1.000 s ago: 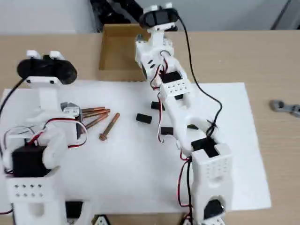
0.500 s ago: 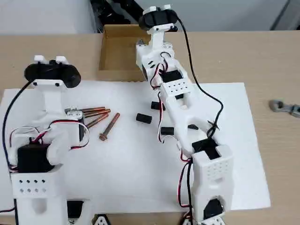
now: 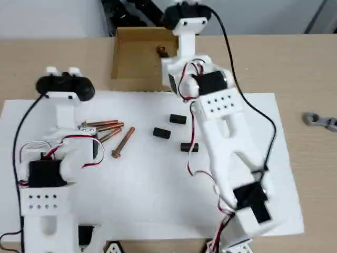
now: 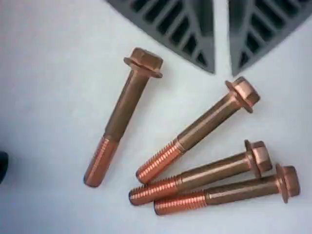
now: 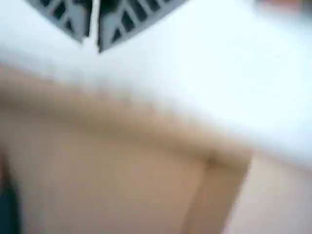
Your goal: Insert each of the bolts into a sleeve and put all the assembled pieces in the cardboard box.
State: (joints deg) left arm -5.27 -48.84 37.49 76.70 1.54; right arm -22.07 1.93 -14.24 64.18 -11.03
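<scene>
Bolts on the white sheet just beside the left pincer, empty, barely spread.

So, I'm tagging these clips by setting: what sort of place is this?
Probably a robotics lab bench: two white plastic robot arms on a light wooden table, with loose copper-coloured bolts on a white sheet.

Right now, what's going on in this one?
Two arms are on a bolt-and-sleeve job. The left gripper hovers, holding nothing, over four copper bolts lying loose on the white sheet. The right arm stretches toward the cardboard box, where one bolt head shows inside. Three black sleeves lie on the sheet with no bolts in them, so most of the task is left.
</scene>
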